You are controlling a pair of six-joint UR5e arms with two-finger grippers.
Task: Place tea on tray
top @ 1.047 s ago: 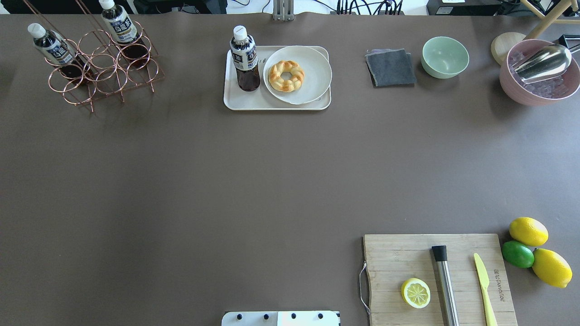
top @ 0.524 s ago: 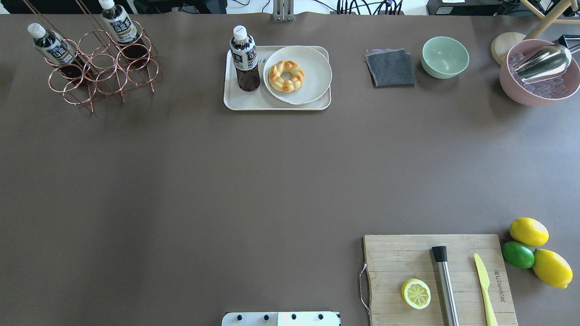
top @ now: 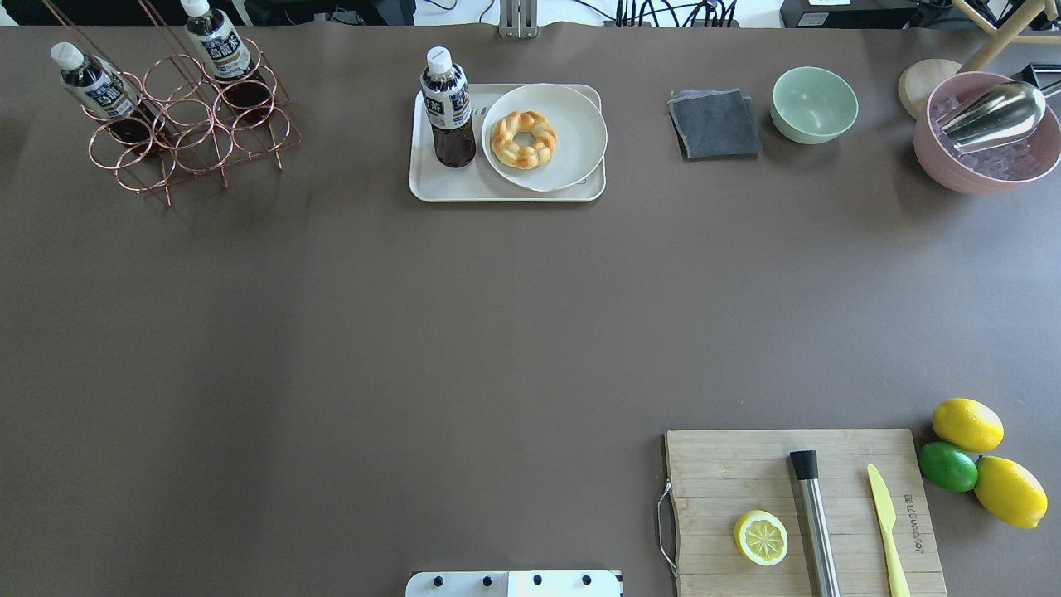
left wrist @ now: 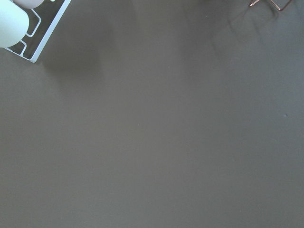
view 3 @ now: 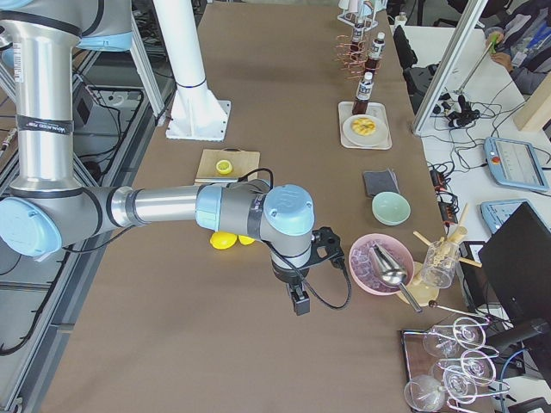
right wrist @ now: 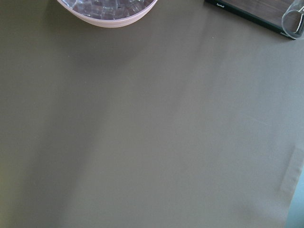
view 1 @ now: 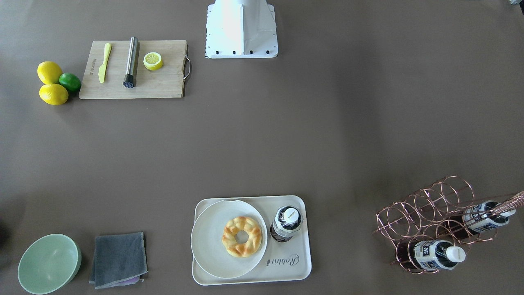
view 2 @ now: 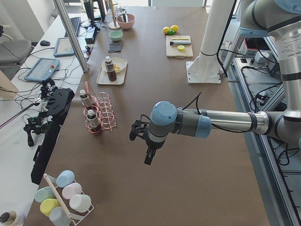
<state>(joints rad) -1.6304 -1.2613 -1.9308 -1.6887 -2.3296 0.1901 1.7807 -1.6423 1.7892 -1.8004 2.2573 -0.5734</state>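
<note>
Your tea bottle (top: pixel 448 112) stands upright on the tray (top: pixel 464 186), forward-right of the nearer left fingers (view 2: pixel 148 158); can't tell if those or the right fingers (view 3: pixel 299 303) are clenched.

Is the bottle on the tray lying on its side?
No, the tea stands upright on the tray, cap up, beside the plate.

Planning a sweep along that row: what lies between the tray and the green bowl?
A folded grey cloth lies between the tray and the green bowl, nearer the bowl. The overhead view shows it most clearly.
</note>
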